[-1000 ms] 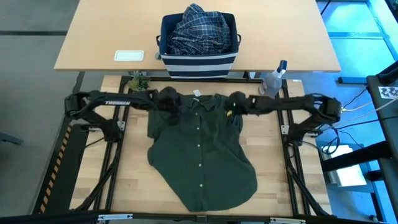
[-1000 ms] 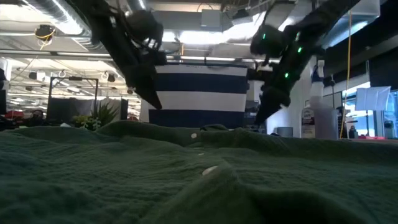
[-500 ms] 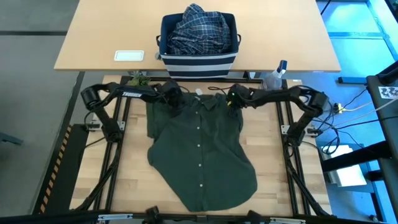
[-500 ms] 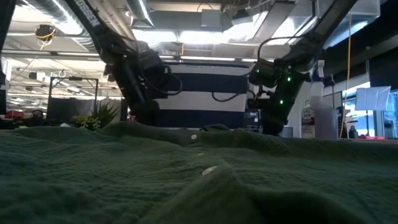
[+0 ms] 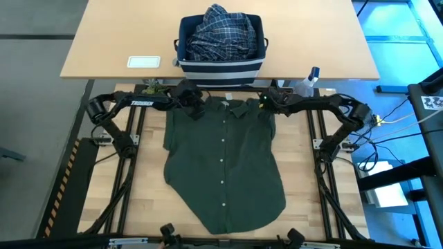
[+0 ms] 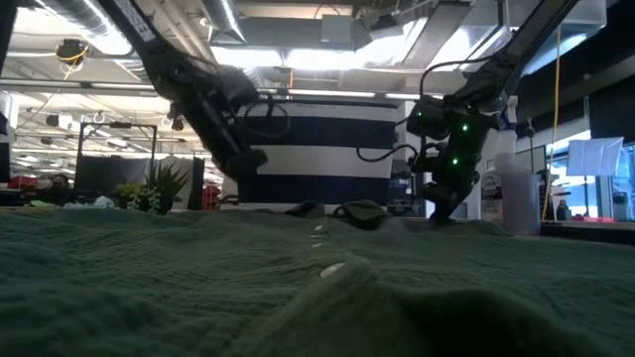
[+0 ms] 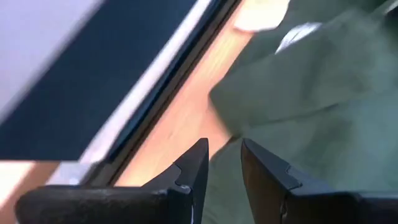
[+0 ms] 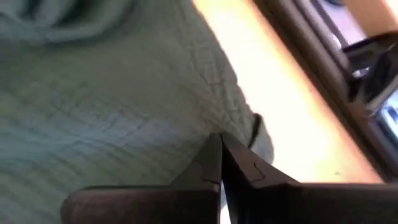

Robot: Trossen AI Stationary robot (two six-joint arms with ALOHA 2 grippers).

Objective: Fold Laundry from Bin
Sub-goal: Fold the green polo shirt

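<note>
A dark olive-green shirt [image 5: 225, 166] lies spread on the table, buttons up, with its collar [image 5: 232, 105] toward the far edge. My left gripper [image 5: 196, 109] is at its right shoulder and my right gripper [image 5: 266, 105] at its left shoulder, both low over the cloth. The left fingers [image 7: 198, 163] stand a narrow gap apart with nothing between them. The right fingers [image 8: 211, 163] are pressed together on the cloth. Beyond the far edge, the navy striped bin [image 5: 221, 68] stands on a desk and holds a blue-and-white plaid shirt [image 5: 221, 33]. My left gripper is empty above the shirt's right shoulder, coming slanting down from the table's left. The cloth there lies on the table. My right gripper pinches the shirt's left shoulder near its outer edge [image 8: 245, 127] between shut fingers, slanting down from the right. The cloth lies flat on the table around them.
A clear spray bottle [image 5: 306, 86] stands at the far right corner, close to my right arm. A small plant [image 5: 154, 90] sits at the far left corner. A white card [image 5: 144, 61] lies on the desk beside the bin. Bare wood shows on both sides of the shirt.
Both grippers have gone toward the table's far edge and down, each swinging outward. The shirt's shoulders and collar went with them. The far part, which stood raised, now lies flat, and the body is drawn out smoother. The hem has stayed where it was.
</note>
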